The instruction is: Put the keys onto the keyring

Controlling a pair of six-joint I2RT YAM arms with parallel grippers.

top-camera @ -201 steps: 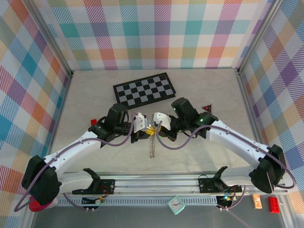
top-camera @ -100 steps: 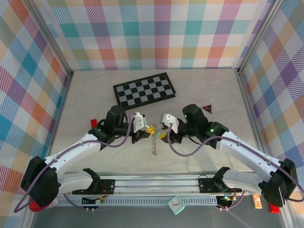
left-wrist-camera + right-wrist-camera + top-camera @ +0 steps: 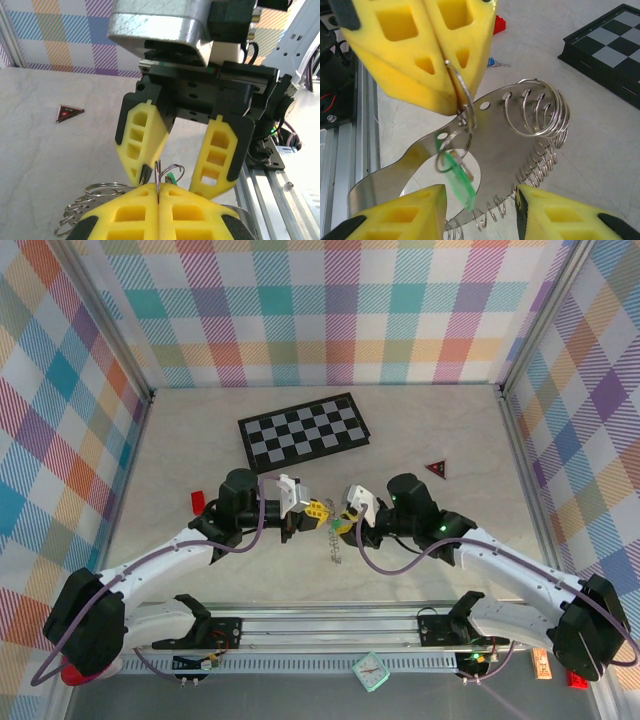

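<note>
- Clamping the yellow fingers of the left gripper (image 3: pixel 313 510) fully closed on the top wire of the keyring (image 3: pixel 334 543), holding it up off the table (image 3: pixel 200 440)
- Letting the keyring's silver plate and its fringe of coiled rings hang below that pinch, between the two grippers
- Dangling the green key (image 3: pixel 458 178) on a small ring from the same wire, just under the left fingertips
- Keeping the right gripper (image 3: pixel 480 196) partly open, jaws apart on either side of the green key, facing the left gripper nose to nose
- Leaving the blue key (image 3: pixel 496 63) flat on the table farther back, near the red block (image 3: pixel 500 25)
- Keeping the whole meeting point almost in place compared with a second ago, keyring held in the left pinch
- Swinging the right wrist out to the right and nearer the rail over that same second
- Seeing no shift at all in the chessboard (image 3: pixel 305 428) or the red triangle (image 3: pixel 435 468)
</note>
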